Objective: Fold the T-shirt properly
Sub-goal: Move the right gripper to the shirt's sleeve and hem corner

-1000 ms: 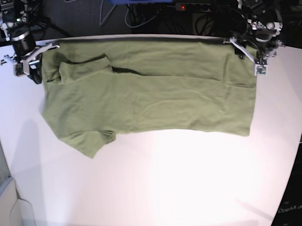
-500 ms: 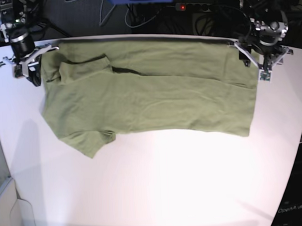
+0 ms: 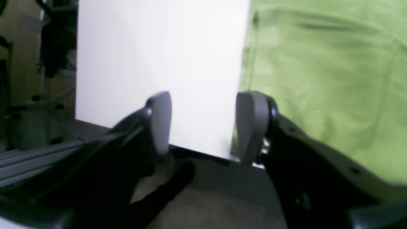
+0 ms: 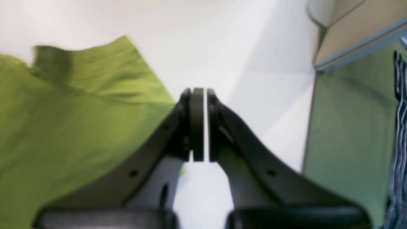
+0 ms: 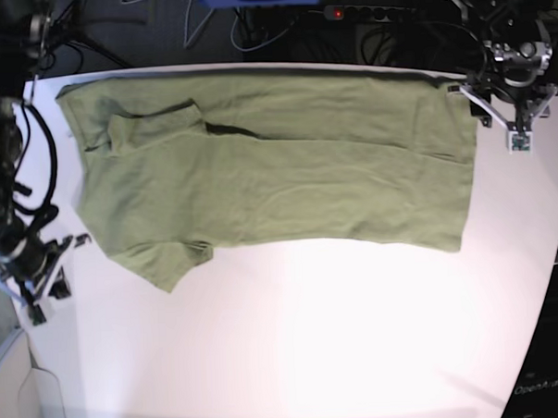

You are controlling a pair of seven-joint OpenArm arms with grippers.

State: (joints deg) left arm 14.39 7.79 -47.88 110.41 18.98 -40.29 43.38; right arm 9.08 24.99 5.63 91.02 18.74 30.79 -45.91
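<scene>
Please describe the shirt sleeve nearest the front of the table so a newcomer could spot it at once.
Start at the white table and find the olive-green T-shirt spread across its far half. Follow its near edge to the base view's left end: the sleeve sticks out toward the table's front as a blunt point, while the other sleeve lies folded on the shirt.

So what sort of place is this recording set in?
Probably a robotics lab bench: a white table with two arm-mounted grippers beside the T-shirt, and cables and a power strip behind.
</scene>
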